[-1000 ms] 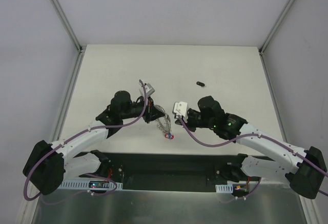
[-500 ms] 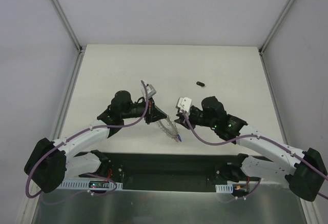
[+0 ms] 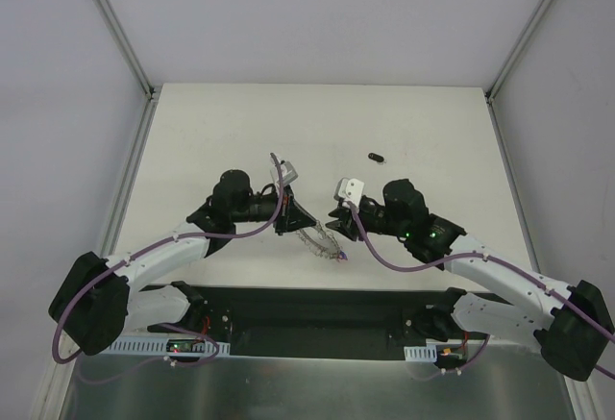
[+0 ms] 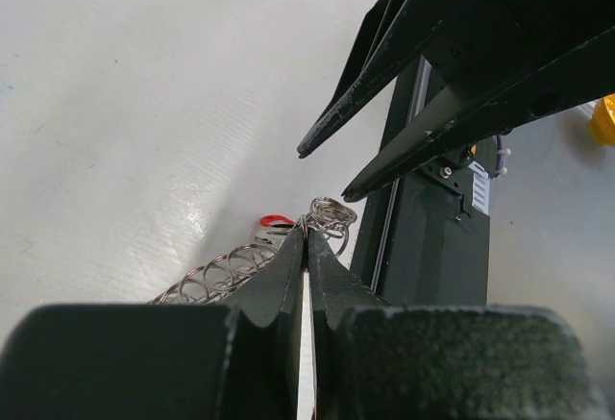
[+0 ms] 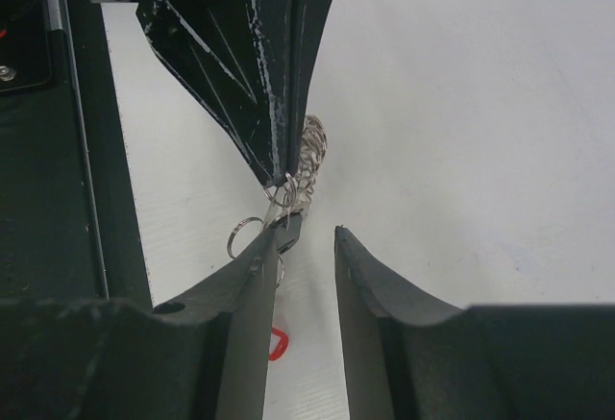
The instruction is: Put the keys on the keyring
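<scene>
Hard to read: the keyring [image 4: 330, 210] is showing only as a string of wiry silver loops. Its flat grey body is not coming through in any view. Overhead, the string is blurring into a thin pale streak between the two grippers. Only one key [image 3: 376, 158] is showing. It is lying on the table [image 3: 432, 132], well beyond both arms. I cannot find the second one. In the right wrist view a small dark bit is sitting at the tip of one finger [image 5: 252, 276], right against the loops. I cannot tell whether that is finger or something else. That same finger is cutting off part of the red tag [image 5: 277, 343].

The left gripper [image 4: 307, 244] is clamping the keyring, fingers pinched together, with loops poking out at the tips and trailing away along the side. The keyring is hanging off those tips over the near part of the table, red tag at its far end.

The right gripper [image 5: 300, 235] is standing released, jaws apart, nothing spanning the gap. Its tips are sitting just beside the left gripper's tips and the loops. One finger is looking like it touches a loop, not certain.

Versus a second ago: both grippers are sitting slightly further right. The loop string is now stretching out toward the right gripper instead of hanging under the left one, tag end further right. The key on the table is lying in the same spot.
</scene>
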Tool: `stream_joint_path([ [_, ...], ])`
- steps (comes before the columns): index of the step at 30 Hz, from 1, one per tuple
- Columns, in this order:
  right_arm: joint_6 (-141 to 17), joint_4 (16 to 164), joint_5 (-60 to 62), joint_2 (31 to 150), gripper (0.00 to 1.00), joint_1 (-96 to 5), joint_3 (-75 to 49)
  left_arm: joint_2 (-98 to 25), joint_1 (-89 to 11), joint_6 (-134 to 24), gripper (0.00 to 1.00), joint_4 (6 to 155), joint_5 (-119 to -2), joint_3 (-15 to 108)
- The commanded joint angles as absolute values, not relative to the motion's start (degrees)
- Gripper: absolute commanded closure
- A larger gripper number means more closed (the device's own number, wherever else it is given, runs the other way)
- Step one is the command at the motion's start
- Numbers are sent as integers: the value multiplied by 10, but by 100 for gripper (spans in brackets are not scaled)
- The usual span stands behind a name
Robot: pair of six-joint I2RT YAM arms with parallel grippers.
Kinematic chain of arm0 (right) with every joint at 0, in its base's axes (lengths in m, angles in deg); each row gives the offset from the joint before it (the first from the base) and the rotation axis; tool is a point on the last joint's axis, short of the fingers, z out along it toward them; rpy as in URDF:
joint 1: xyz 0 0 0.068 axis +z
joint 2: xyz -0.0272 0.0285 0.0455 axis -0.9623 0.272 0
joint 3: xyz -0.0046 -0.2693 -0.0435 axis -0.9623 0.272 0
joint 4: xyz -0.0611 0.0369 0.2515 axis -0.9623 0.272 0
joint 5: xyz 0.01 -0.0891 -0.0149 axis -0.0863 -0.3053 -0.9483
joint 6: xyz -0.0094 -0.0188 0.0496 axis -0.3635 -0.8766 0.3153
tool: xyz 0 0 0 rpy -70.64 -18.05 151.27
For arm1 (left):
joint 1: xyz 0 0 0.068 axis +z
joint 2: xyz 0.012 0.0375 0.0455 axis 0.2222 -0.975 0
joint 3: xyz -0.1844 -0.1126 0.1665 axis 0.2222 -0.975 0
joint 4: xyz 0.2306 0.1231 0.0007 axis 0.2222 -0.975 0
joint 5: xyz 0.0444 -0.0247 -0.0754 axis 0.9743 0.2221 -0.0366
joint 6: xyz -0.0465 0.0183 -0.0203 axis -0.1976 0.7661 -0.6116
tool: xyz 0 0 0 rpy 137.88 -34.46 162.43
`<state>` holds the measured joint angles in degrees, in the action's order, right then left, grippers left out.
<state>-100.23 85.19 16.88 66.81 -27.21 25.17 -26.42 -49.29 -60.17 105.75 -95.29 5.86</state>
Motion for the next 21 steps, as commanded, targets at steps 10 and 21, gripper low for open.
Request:
stream_joint_path([
  [10,-983,811,209,694,69,-280,245,-272,-500,-604,100,1117,-978,95],
  [21,-965,784,207,696,74,-290,257,-283,-503,-606,100,1128,-983,101],
])
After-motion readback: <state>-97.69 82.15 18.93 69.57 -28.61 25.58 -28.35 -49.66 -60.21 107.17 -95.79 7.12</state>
